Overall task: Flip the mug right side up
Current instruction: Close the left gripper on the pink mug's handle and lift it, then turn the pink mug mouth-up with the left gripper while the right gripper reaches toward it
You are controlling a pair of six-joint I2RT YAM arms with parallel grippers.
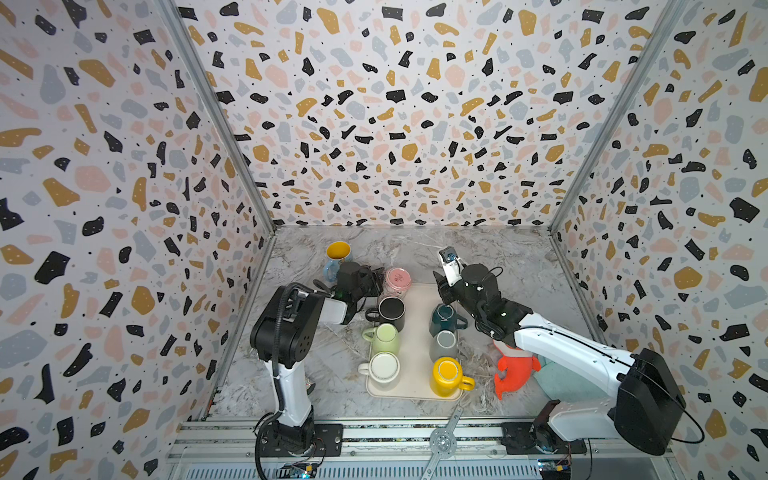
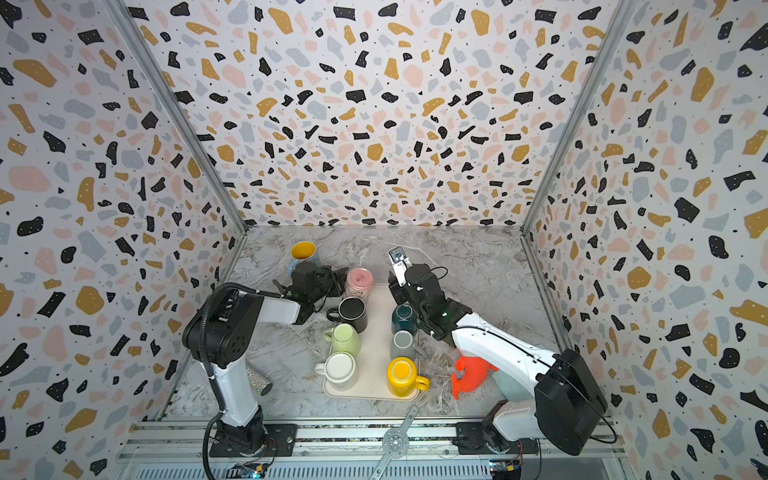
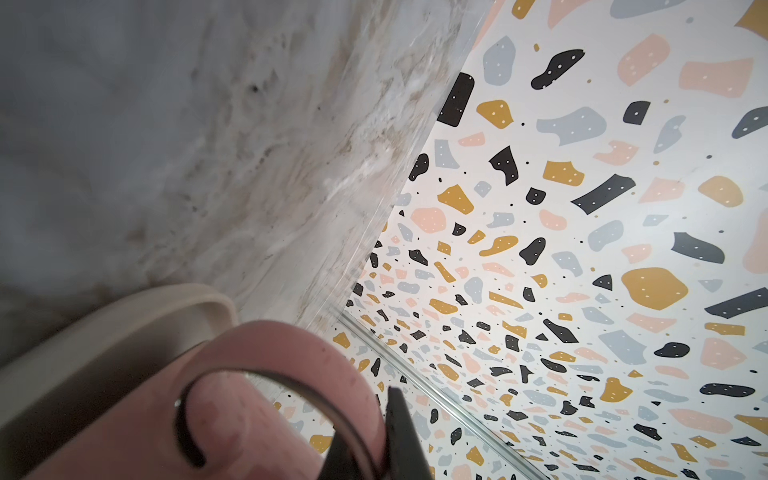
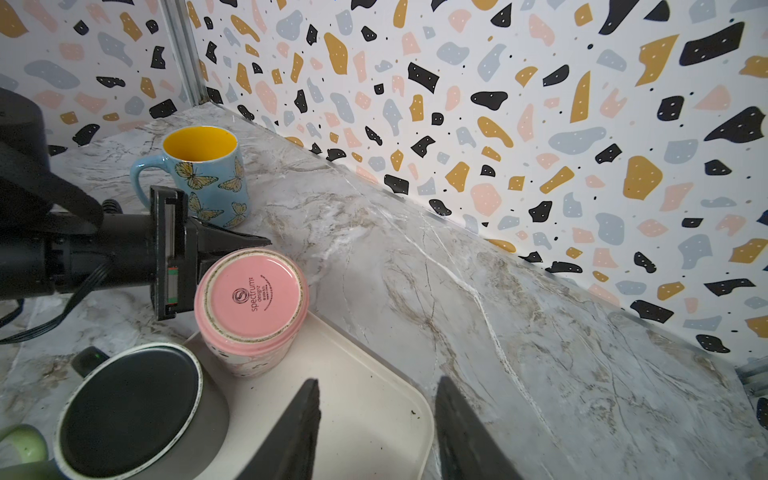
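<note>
Inspection from my remote station. The pink mug [image 4: 253, 307] stands upside down at the far left corner of the cream tray [image 4: 374, 419], its printed base facing up; both top views confirm this position [image 1: 397, 279] [image 2: 359, 279].

The left gripper [image 4: 253, 243] reaches in level from the tray's left side and meets the mug on its far left side. The left wrist view shows one black finger [image 3: 401, 432] pressed against the mug's handle [image 3: 299, 345]. I record this hand as closed on the handle. The mug rests on the tray.

The right gripper [image 4: 380, 382] hangs above the tray's far right corner, jaws parted with only bare tray showing between them. It grips nothing and stands apart from the pink mug.

A black mug [image 4: 129, 411] sits on the tray just beside the pink one, toward the near edge. A blue butterfly mug [image 4: 208, 178] stands upright on the counter [image 4: 457, 291] beyond the tray's far left corner, behind the left gripper.
</note>
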